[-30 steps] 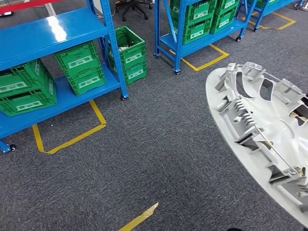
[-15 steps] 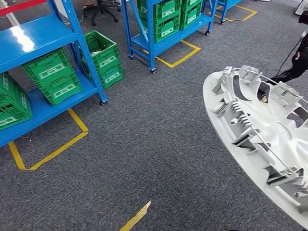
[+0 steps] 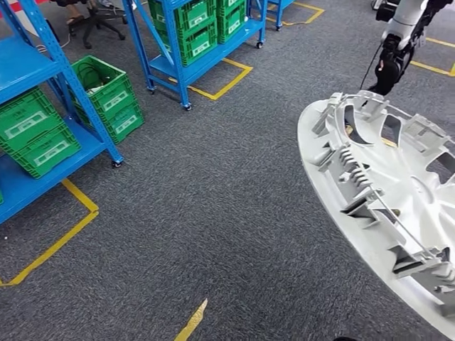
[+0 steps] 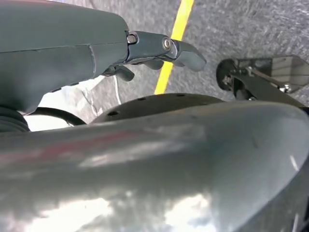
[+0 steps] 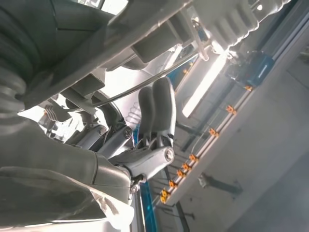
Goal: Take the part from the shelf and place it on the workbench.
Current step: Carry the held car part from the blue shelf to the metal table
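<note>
The part (image 3: pixel 413 199) is a large round white plastic wheel cover with ribs, clips and a wire ring on its inner face. It hangs tilted above the carpet at the right of the head view. In the right wrist view my right hand (image 5: pixel 146 140) grips it, grey fingers (image 5: pixel 158 108) lying against the wire ring and the part's white ribbed underside (image 5: pixel 226 19). In the left wrist view my left hand (image 4: pixel 109 53) holds nothing, its fingers stretched out over the carpet beside my body.
A blue shelf (image 3: pixel 32 64) with green crates (image 3: pixel 38 131) stands at the left, and a green crate (image 3: pixel 104 96) sits on the floor beside it. A second blue shelf (image 3: pixel 182 64) stands further back. Yellow tape (image 3: pixel 53 245) marks the grey carpet. A white and black machine (image 3: pixel 399 35) stands at the far right.
The camera has turned to the right: shelves and floor tape have slid left in the picture, and the white and black machine has come into sight. The part keeps its place.
</note>
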